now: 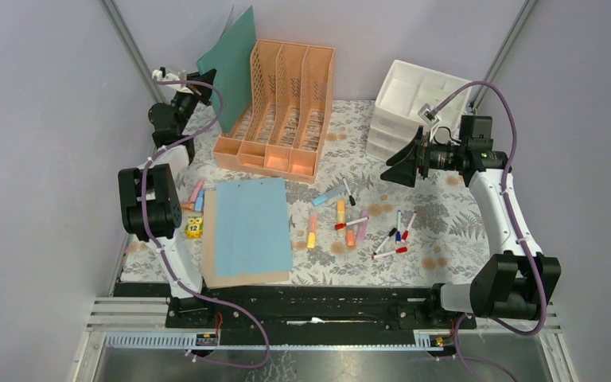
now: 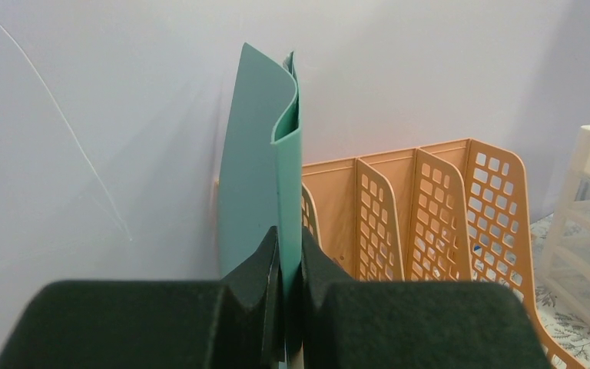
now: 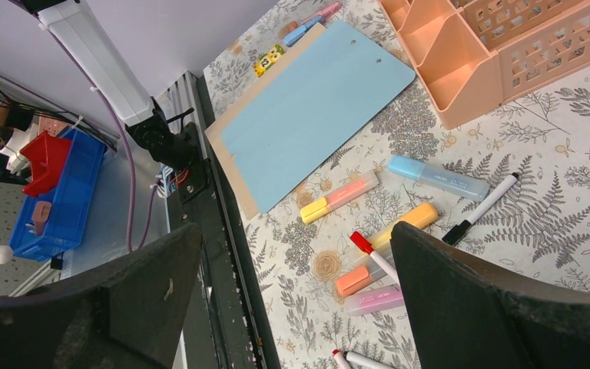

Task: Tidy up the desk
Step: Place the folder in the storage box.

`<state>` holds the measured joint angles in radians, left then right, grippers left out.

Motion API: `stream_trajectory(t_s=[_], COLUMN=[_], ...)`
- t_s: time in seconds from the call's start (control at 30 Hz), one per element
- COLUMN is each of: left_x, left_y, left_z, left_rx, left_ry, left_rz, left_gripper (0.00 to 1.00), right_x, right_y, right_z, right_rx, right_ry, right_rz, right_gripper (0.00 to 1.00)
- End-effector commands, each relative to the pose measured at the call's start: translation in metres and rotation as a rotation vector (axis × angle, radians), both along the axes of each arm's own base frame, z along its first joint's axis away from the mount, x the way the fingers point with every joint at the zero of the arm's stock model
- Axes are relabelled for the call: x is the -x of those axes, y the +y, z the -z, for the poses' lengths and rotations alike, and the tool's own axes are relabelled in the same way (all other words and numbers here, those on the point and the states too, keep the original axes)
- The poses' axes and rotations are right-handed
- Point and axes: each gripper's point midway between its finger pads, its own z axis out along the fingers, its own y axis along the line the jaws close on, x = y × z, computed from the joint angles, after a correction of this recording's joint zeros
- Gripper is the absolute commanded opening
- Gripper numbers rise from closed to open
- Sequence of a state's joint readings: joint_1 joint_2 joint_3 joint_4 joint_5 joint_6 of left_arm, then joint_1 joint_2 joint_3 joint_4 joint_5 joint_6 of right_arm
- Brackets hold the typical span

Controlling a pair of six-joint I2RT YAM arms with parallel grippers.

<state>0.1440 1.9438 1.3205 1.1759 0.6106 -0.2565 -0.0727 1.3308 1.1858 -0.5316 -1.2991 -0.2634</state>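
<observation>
The desk (image 1: 445, 215) is covered in a fern-print cloth strewn with stationery. My left gripper (image 1: 199, 83) is raised at the back left, shut on the side edge of a teal folder (image 1: 231, 52). That folder stands upright in the leftmost slot of the peach file rack (image 1: 286, 103). In the left wrist view the fingers (image 2: 265, 269) pinch the teal folder (image 2: 257, 154) edge-on, with the rest of the rack (image 2: 430, 207) just to its right. My right gripper (image 1: 399, 165) hovers open in front of the white drawer unit (image 1: 410, 99), holding nothing; its jaws (image 3: 293, 238) stand wide above the highlighters.
A blue folder (image 1: 251, 227) lies flat on a brown board at the front left. Highlighters (image 1: 340, 211) and thin markers (image 1: 394, 239) are scattered mid-desk. More highlighters (image 1: 197, 195) and a small yellow block (image 1: 194, 228) lie by the left arm.
</observation>
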Motion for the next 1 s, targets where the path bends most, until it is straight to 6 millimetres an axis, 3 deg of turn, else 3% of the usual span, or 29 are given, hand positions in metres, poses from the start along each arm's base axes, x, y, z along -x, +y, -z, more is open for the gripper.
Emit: stream_trajectory(t_s=[0.0,0.17,0.47,0.63,0.97], left_x=[0.014,0.027,0.031,0.033,0.029], left_y=[-0.018,-0.023,-0.019,-0.016,-0.017], left_z=[0.021,0.03,0.038,0.05,0.038], left_rx=[-0.059,-0.11,-0.146,-0.119,-0.097], left_ry=[0.028,0.035,0.046,0.072,0.077], left_rz=[0.093,0.13,0.101,0.082,0.094], left_gripper=[0.0,0.0,0.0,0.15,0.22], right_x=[0.004,0.005,0.002,0.002,0.001], right_y=[0.0,0.0,0.001,0.001,0.001], right_z=[-0.008,-0.008,-0.008,-0.007,-0.006], right_rx=[-0.008,-0.013,-0.032,-0.033,-0.035], right_ry=[-0.035,-0.031,-0.015,-0.013,-0.011], right_rz=[-0.003,-0.004,-0.014,-0.014,-0.016], right_gripper=[1.0,1.0,1.0,1.0,1.0])
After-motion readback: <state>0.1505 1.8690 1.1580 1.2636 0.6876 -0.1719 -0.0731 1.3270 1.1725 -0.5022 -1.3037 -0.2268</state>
